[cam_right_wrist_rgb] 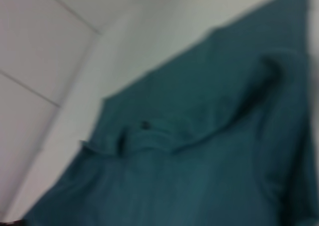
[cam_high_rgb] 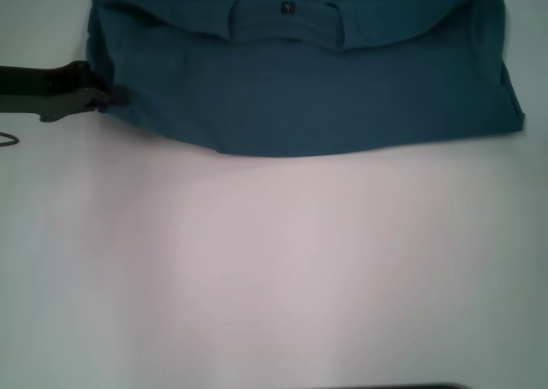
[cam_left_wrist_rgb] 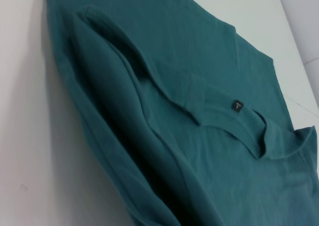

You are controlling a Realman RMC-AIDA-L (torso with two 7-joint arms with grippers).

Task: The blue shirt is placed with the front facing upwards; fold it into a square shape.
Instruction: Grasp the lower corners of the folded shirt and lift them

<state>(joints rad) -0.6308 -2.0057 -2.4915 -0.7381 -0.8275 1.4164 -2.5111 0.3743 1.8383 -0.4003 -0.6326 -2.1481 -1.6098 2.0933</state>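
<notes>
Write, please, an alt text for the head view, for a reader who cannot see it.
A blue shirt, already folded over, lies across the far part of a white table, its collar and small dark neck label showing. The left gripper touches the shirt's left edge; the right gripper is out of view.

From my head camera, the blue shirt (cam_high_rgb: 342, 89) lies folded across the far side of the white table (cam_high_rgb: 274, 278), its near edge curving slightly toward me. The ribbed collar (cam_high_rgb: 287, 20) shows near the top, with a small dark neck label (cam_high_rgb: 288, 8) in its middle. My left gripper (cam_high_rgb: 110, 98) reaches in from the left, its dark fingers touching the shirt's left edge. They pinch the cloth. My right arm does not show here.
</notes>
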